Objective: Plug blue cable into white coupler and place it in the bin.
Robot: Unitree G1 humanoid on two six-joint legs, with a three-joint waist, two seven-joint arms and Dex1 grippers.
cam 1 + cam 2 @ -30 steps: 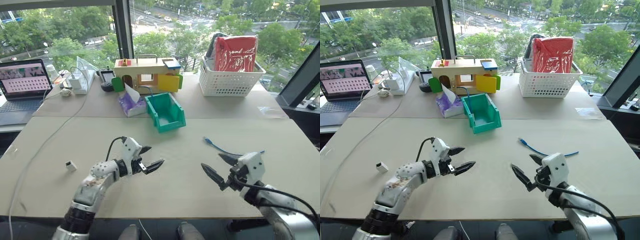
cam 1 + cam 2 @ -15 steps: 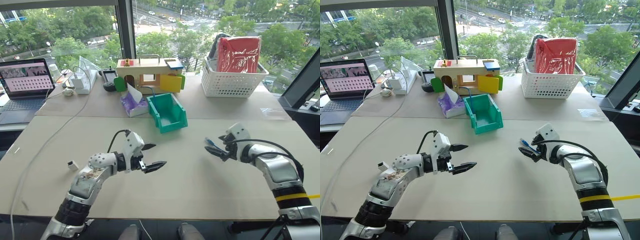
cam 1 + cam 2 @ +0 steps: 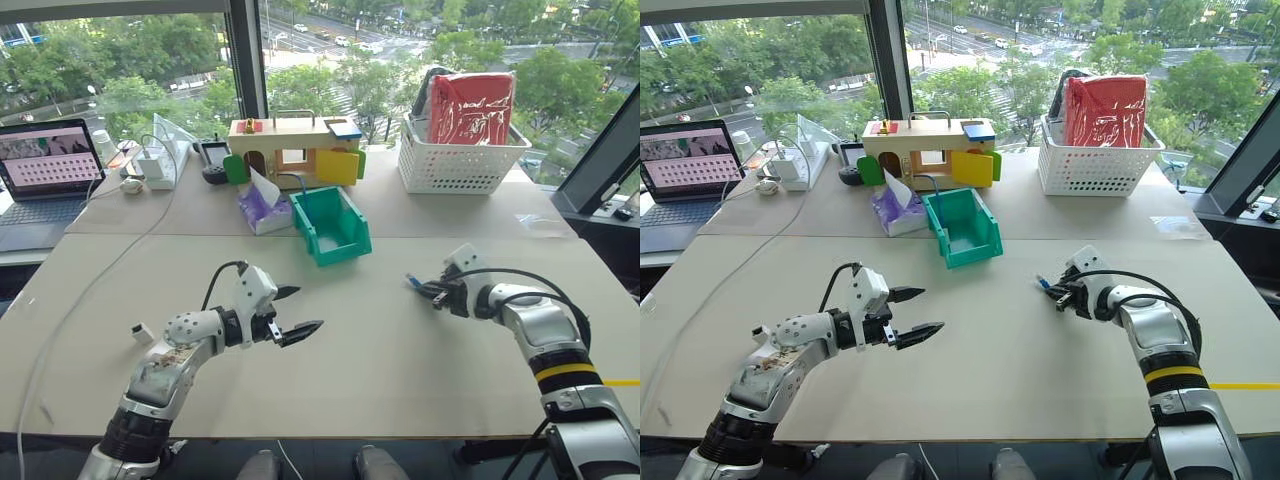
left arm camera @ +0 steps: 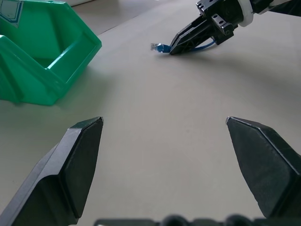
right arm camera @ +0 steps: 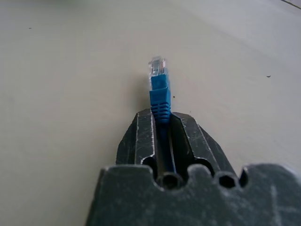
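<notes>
Beige worktop [image 3: 380, 360]. Light-blue cable [image 5: 159, 96] with a clear plug, between black pincer fingers [image 5: 141, 136]. Teal-green bin [image 3: 331, 223]. White lattice basket [image 3: 458, 158] holds a red bag [image 3: 470, 105].

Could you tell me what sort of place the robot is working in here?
Probably an upper-floor office or lab used for robot trials: a big table beside tall windows over streets and trees, an open laptop, and props such as a teal bin and a white basket.

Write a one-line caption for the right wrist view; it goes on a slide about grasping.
Right gripper shut on the blue cable just behind its clear plug, which sticks out past the fingertips above the table.
</notes>
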